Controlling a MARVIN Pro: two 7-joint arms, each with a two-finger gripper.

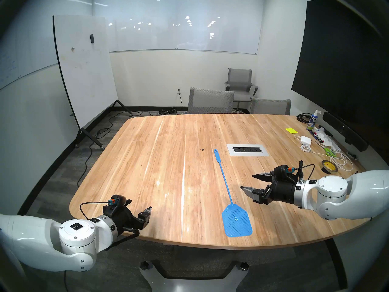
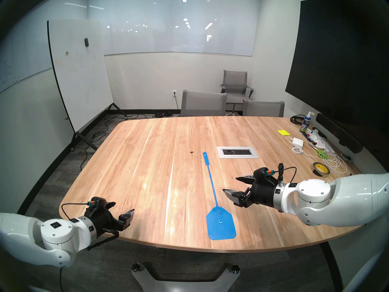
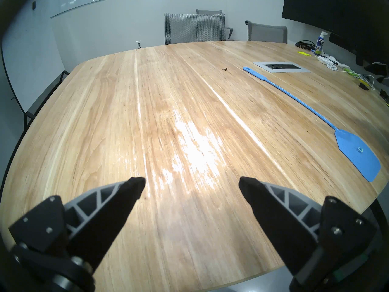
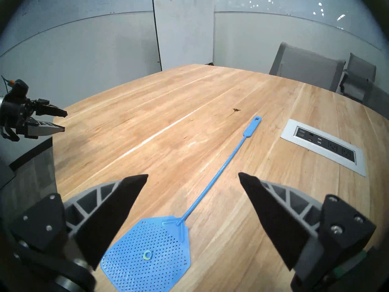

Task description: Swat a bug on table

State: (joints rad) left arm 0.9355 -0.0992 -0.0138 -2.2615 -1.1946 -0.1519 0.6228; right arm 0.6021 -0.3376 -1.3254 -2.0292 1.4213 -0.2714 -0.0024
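Blue fly swatter (image 4: 147,253) lay flat on table (image 1: 147,158), ahead of right gripper (image 1: 246,183), jaws apart, empty. Left gripper (image 3: 191,184) likewise agape. Bug (image 1: 202,149) sat beyond, beside handle tip. Thin flush handle might slip the pinch; nudging might disturb bug.

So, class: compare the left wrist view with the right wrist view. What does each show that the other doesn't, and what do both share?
Only the left wrist view shows the spray bottle, yellow notes and white cables at the table's far right. Only the right wrist view shows the left tool, open, beyond the table's edge. Both show the table, the bug, the blue fly swatter lying flat and the outlet panel.
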